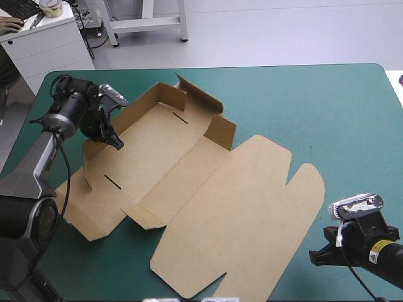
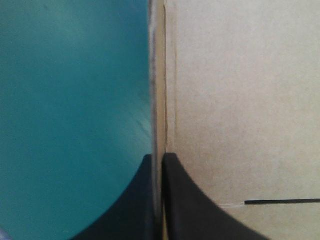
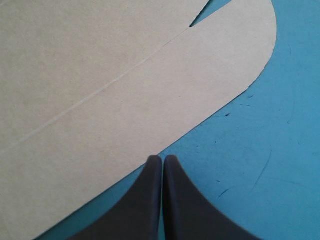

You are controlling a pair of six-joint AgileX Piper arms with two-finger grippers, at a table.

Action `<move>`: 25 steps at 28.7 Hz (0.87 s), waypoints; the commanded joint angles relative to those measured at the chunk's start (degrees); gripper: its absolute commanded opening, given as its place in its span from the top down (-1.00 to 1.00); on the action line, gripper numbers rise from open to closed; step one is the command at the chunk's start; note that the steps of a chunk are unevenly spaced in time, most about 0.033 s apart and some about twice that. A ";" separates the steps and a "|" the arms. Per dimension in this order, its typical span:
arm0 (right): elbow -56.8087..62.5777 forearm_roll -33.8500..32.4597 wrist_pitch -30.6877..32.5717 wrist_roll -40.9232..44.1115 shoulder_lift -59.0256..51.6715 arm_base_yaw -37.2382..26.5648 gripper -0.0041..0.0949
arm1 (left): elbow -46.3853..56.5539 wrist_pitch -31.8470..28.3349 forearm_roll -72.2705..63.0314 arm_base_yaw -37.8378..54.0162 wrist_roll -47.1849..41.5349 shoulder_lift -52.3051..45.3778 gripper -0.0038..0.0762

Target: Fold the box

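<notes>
Left arm (image 1: 44, 154) silver-grey, black joints; right arm (image 1: 385, 253) yellow-labelled; left tool (image 2: 159, 156), right tool (image 3: 163, 157) black-finned.

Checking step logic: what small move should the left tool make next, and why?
Probably tip the raised wall inward toward the slot: the left tool is shut on the box's wall edge, the right tool shut, idle by the flat lid.
</notes>
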 commanded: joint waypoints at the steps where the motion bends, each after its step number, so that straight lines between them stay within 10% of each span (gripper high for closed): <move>1: -1.35 -0.28 -2.38 -0.01 0.12 -0.29 0.93 | -6.32 2.21 10.96 -4.82 2.57 -0.56 0.93; 17: -1.35 1.77 -2.23 0.13 0.12 -0.29 0.93 | -7.04 -18.59 28.04 -22.65 4.38 2.10 0.93; 25: -1.35 2.39 -2.23 0.13 0.12 -0.29 0.93 | 11.99 -31.23 47.47 -29.17 -9.50 -4.76 0.93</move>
